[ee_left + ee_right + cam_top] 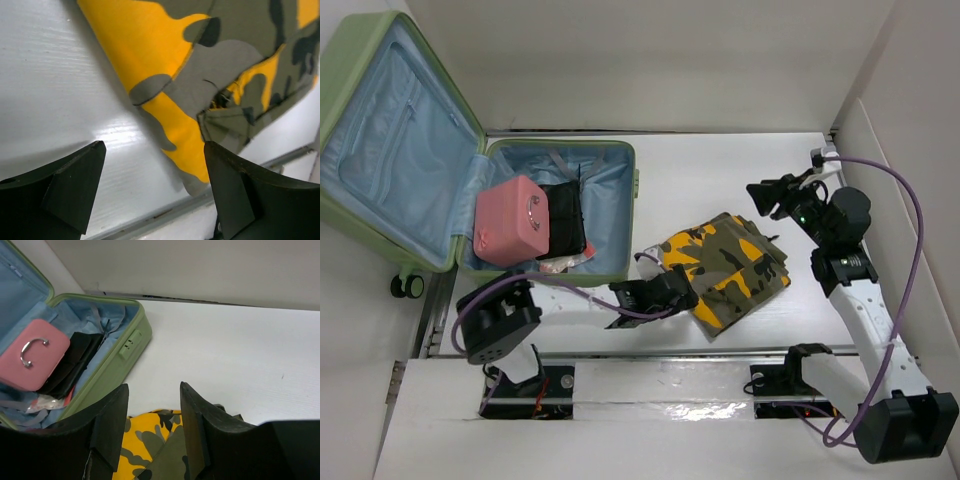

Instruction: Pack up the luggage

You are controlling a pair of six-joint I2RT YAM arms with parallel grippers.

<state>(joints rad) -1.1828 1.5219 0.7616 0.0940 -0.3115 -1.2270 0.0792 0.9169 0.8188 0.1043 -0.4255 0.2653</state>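
The luggage (390, 140) lies open at the far left, a pink case (512, 220) inside; the camouflage garment (730, 268) waits just beside it; the left gripper (154, 155), fingers spread, sits at its near edge, probably to pinch it; the right gripper (152, 390) hangs open above.

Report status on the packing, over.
Left end effector open, at edge of camouflage garment. Right end effector open, empty. Luggage open, pink case and black item inside; garment on table. No obstruction seen.
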